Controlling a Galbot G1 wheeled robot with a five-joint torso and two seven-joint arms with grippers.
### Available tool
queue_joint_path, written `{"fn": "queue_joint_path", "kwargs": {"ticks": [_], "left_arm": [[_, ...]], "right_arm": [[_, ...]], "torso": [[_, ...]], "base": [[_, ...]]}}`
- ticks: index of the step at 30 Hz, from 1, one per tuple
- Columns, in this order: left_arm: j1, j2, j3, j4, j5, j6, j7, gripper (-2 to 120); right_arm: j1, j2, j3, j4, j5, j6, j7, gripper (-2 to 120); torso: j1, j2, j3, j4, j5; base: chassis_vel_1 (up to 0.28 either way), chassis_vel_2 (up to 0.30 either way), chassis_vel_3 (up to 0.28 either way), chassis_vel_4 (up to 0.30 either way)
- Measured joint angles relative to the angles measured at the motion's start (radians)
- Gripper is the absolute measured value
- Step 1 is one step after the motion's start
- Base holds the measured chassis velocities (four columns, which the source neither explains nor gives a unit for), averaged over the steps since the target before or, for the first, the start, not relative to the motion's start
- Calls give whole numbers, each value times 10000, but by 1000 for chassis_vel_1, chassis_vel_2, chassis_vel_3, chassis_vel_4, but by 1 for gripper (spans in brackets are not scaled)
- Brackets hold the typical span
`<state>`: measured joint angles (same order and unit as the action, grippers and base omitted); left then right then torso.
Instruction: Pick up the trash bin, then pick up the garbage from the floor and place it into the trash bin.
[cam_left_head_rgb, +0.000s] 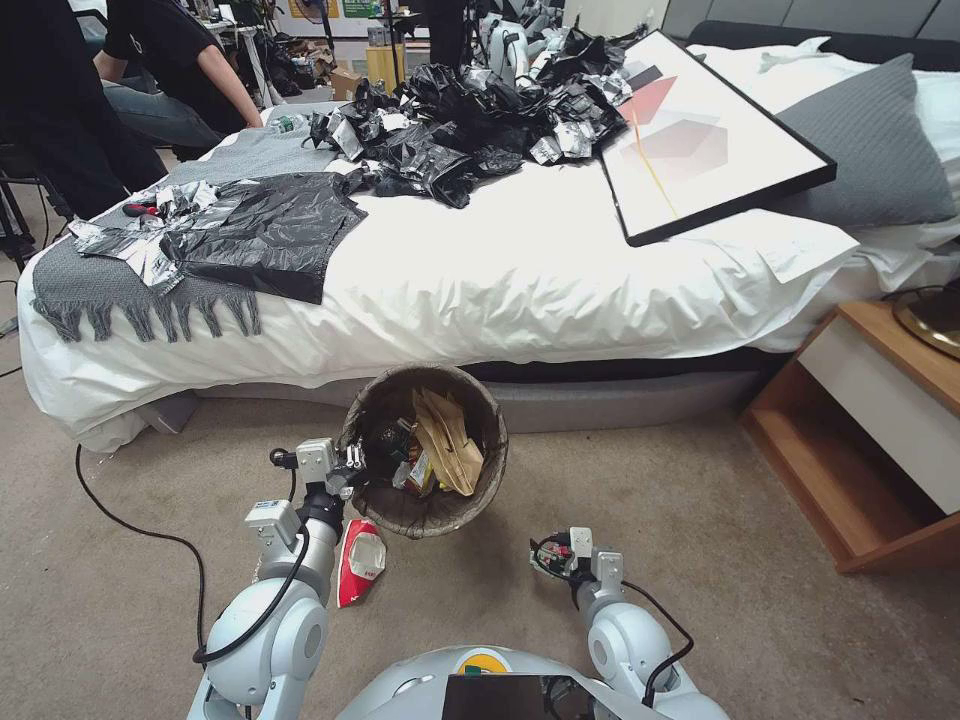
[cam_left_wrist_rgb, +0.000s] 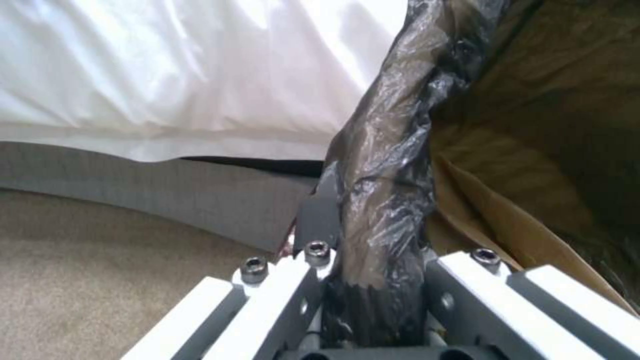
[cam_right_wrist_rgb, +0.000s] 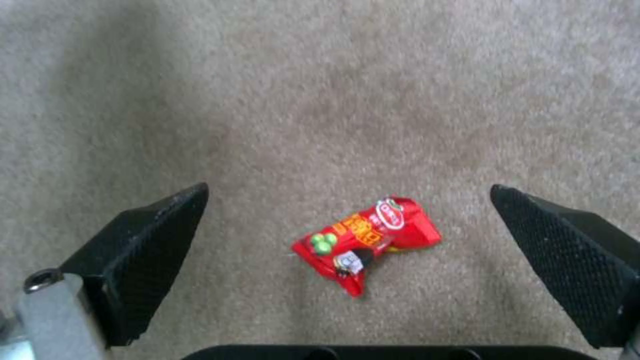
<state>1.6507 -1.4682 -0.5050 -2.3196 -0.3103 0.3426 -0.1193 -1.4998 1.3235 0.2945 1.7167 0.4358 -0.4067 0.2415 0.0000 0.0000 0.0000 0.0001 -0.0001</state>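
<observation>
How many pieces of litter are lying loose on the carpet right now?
2: a red and white packet beside the left gripper, and a red snack wrapper beneath the right gripper. More may be hidden.

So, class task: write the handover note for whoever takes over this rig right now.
Left hand: shut on the liner-covered rim of the trash bin, in front of the bed.
Right hand: open, above the red snack wrapper on the carpet.
Done: bin gripped; brown paper and other litter already inside.
Left: grab that wrapper and drop it in; a red and white packet also lies on the floor beside the bin.
</observation>
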Motion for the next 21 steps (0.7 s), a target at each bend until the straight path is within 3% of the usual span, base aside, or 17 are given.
{"fn": "queue_joint_path", "kwargs": {"ticks": [21], "left_arm": [[-3, -14, 28, 14, 54, -10, -13, 2]], "right_arm": [[577, 299, -74, -1657, 2, 191, -22, 100]], "torso": [[0, 0, 0, 0, 0]], "base": [[0, 0, 0, 0]]}}
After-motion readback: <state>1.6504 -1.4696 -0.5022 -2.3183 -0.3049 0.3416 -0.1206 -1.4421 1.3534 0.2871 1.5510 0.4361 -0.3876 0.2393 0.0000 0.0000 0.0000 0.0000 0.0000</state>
